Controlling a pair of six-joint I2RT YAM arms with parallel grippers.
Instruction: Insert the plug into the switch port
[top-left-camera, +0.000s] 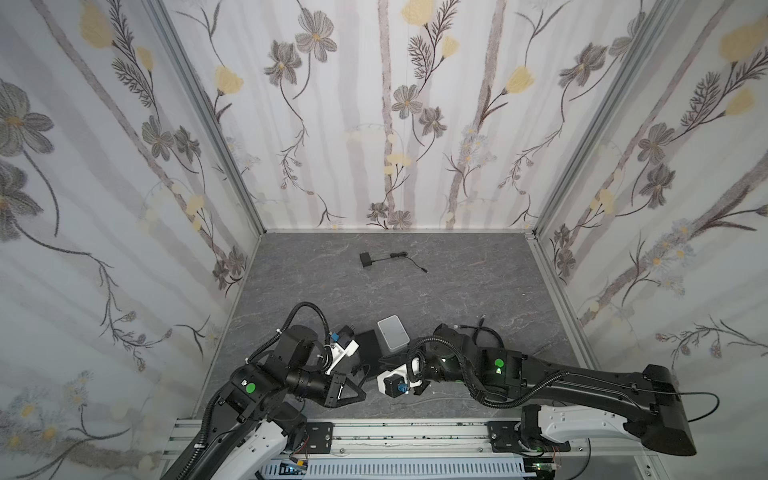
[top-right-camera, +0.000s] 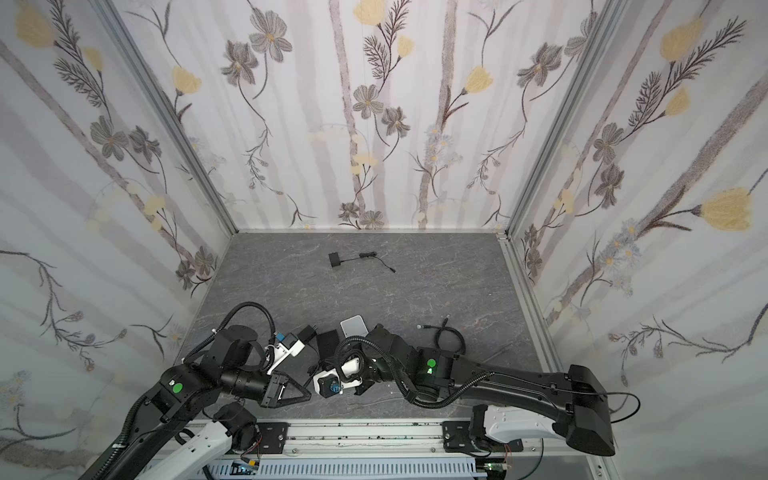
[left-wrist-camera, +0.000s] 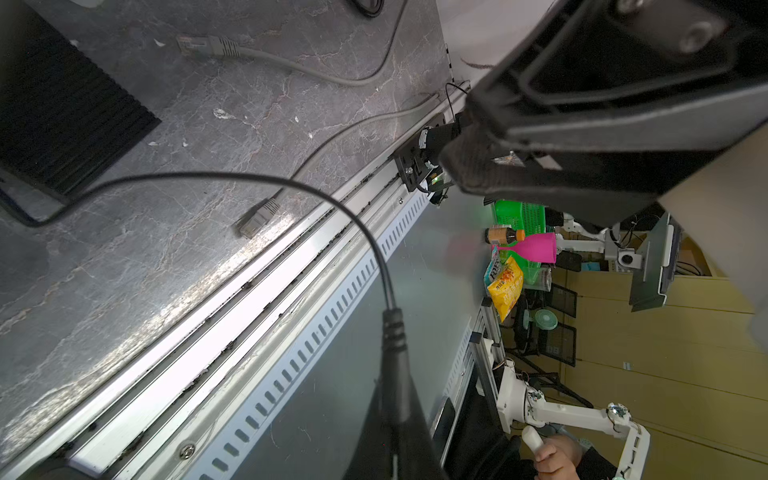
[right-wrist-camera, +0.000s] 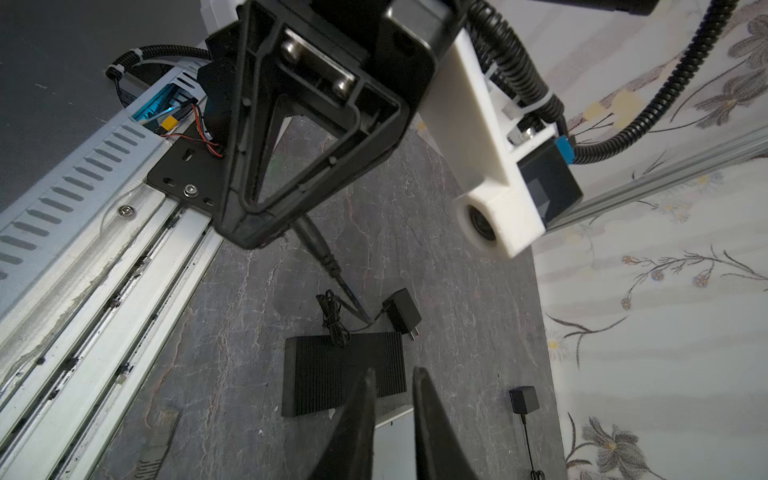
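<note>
1. The plug (left-wrist-camera: 393, 332), a black barrel type with a ribbed collar, is clamped in the left gripper (top-left-camera: 360, 393), whose jaws are closed on it. It is held close to the aluminium rail (top-left-camera: 415, 432) at the front edge of the tabletop (top-left-camera: 457, 282).
2. A thin black cable (left-wrist-camera: 208, 176) is seen arcing away from the plug towards a black power adapter (right-wrist-camera: 401, 312) with bare prongs, which lies on the tabletop.
3. The white box (top-left-camera: 392, 332) with the pale grey top is seen lying flat near the middle of the tabletop in both top views, just beside a black ribbed box (top-left-camera: 368, 345).
4. The switch port on the thin side face of the white box cannot be made out in any view. The plug is held apart from the white box and is not inserted.
5. The right gripper (right-wrist-camera: 394, 372) is held with a narrow gap between its fingers, and nothing is seen pinched there. An edge of the white box shows behind the gap; whether it is touched cannot be told.
6. A second adapter (top-left-camera: 365, 259) with its own lead is seen far back on the tabletop, and a grey network cable (left-wrist-camera: 291, 66) is laid near the rail.
</note>
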